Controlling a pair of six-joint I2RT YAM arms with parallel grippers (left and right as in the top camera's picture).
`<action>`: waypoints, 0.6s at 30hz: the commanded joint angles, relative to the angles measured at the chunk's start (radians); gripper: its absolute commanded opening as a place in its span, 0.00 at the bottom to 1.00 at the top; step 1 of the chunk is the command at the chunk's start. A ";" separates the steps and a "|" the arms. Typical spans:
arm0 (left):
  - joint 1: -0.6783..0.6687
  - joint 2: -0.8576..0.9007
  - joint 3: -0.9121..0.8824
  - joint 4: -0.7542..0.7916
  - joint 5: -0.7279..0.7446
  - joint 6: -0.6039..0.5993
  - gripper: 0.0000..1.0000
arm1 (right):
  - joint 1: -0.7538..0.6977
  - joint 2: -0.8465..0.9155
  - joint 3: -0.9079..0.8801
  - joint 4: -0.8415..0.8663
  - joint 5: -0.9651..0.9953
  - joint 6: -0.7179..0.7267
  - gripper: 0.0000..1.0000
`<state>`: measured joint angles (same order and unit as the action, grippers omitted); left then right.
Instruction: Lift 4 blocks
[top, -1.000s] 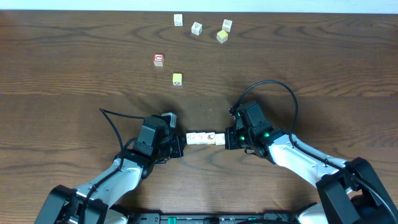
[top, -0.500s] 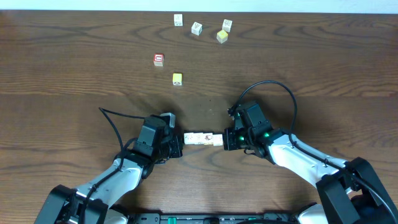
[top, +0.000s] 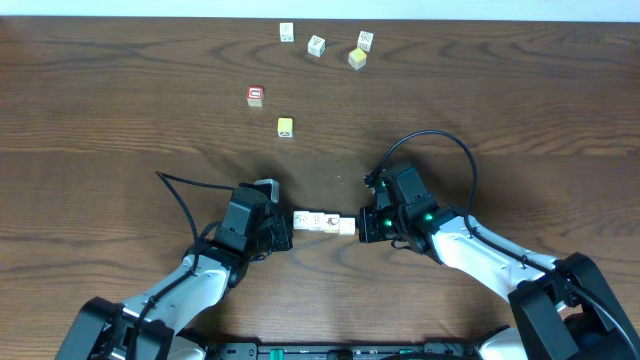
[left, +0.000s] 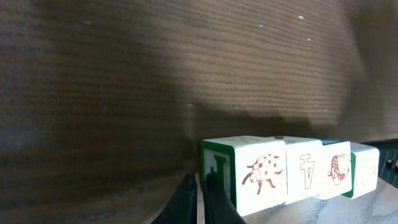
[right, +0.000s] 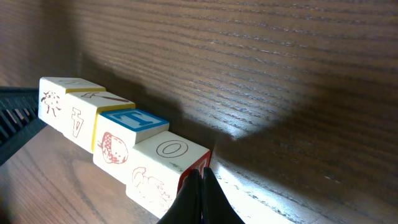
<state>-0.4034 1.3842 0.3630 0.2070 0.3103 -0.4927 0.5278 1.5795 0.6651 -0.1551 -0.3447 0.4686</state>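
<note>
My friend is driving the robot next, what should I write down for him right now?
Left gripper: shut, tip pressing one end of the row of four blocks.
Right gripper: shut, pressing the other end.
Blocks: side by side, squeezed between both tips.
Done: row formed and clamped.
Left: raise both arms together, evenly; whether it has cleared the wooden table is unclear.
</note>
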 joint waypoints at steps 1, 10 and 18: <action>-0.006 0.006 0.002 0.005 -0.018 0.021 0.08 | 0.011 -0.016 0.014 0.005 -0.013 -0.014 0.01; -0.006 0.006 0.002 0.005 -0.036 0.021 0.17 | 0.011 -0.016 0.014 0.005 -0.011 -0.014 0.01; -0.006 0.006 0.002 0.005 -0.051 0.029 0.07 | 0.011 -0.016 0.014 0.005 -0.011 -0.014 0.01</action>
<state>-0.4046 1.3842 0.3630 0.2100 0.2779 -0.4839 0.5278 1.5791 0.6651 -0.1551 -0.3447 0.4660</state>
